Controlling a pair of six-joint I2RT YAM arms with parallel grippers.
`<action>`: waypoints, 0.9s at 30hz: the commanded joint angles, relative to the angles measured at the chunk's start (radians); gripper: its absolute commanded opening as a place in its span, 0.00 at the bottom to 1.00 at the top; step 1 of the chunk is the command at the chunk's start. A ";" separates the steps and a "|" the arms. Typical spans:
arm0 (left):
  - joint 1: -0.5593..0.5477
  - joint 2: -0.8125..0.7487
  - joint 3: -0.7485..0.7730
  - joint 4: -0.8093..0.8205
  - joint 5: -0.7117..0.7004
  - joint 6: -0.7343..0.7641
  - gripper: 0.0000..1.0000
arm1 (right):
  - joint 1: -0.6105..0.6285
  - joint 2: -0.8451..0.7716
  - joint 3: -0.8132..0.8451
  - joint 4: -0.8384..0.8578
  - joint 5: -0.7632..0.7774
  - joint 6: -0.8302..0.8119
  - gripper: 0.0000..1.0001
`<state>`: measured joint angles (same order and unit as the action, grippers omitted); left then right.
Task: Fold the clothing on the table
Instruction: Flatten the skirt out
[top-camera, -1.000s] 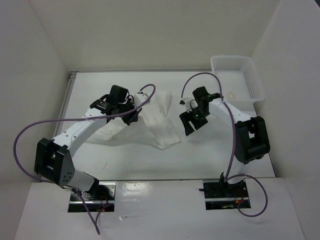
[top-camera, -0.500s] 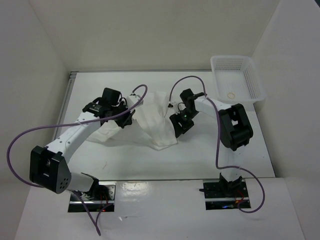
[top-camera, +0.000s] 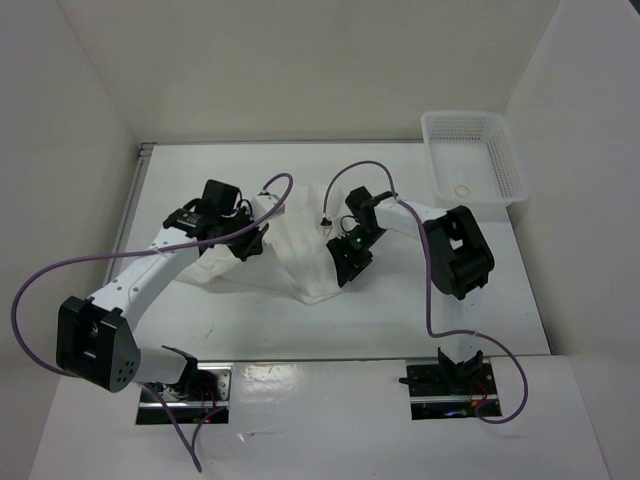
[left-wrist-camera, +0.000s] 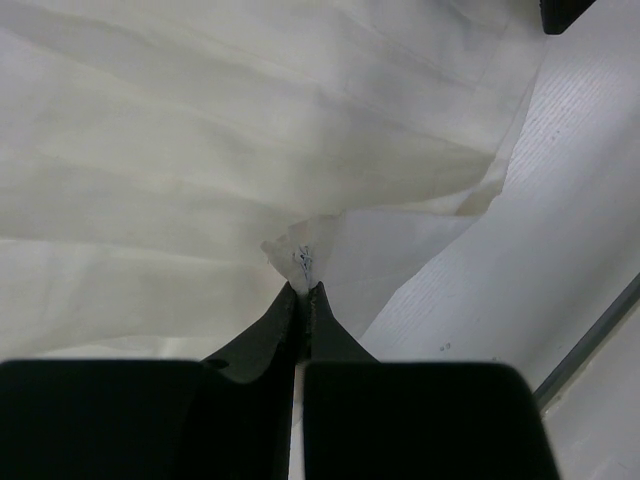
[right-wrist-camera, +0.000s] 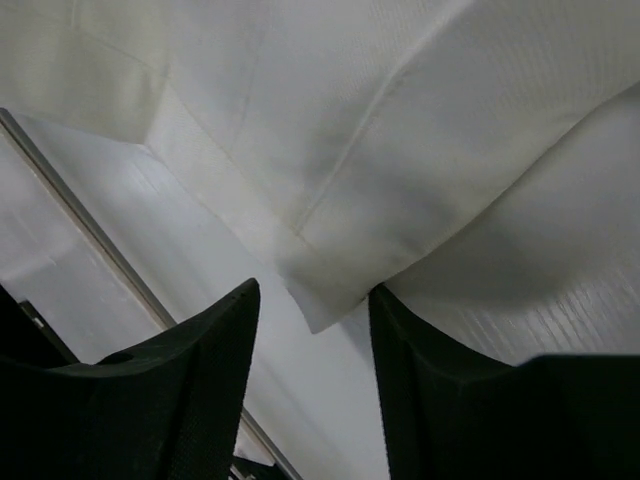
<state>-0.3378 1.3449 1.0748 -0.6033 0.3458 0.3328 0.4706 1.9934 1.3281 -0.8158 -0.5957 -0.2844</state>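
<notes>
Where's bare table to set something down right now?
Bare table: the near strip between the clothing and the arm bases, and the far strip between clothing and back wall, left of the basket. Crowded: the middle, where the left pincer and right pincer are at the clothing.

The clothing (top-camera: 300, 250) is thin, creased cloth; the table (top-camera: 400, 320) smooth matte.

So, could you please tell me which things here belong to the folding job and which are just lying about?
Job: the clothing, the table, the left gripper shut on the clothing, the right gripper open around its corner.
Lying about: the mesh basket, a small ring in it.
</notes>
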 joint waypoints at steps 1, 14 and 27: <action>0.006 -0.035 -0.003 -0.003 0.041 -0.017 0.00 | 0.011 0.060 0.013 0.020 -0.021 -0.012 0.51; 0.034 -0.059 0.063 -0.047 0.007 -0.026 0.00 | 0.020 0.013 0.092 -0.051 0.013 -0.030 0.00; 0.183 -0.260 0.223 -0.116 -0.090 -0.015 0.00 | -0.122 -0.287 0.381 -0.273 0.068 -0.065 0.00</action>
<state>-0.1997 1.1301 1.2697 -0.7086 0.2680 0.3328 0.3843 1.7897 1.6318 -0.9890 -0.5518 -0.3317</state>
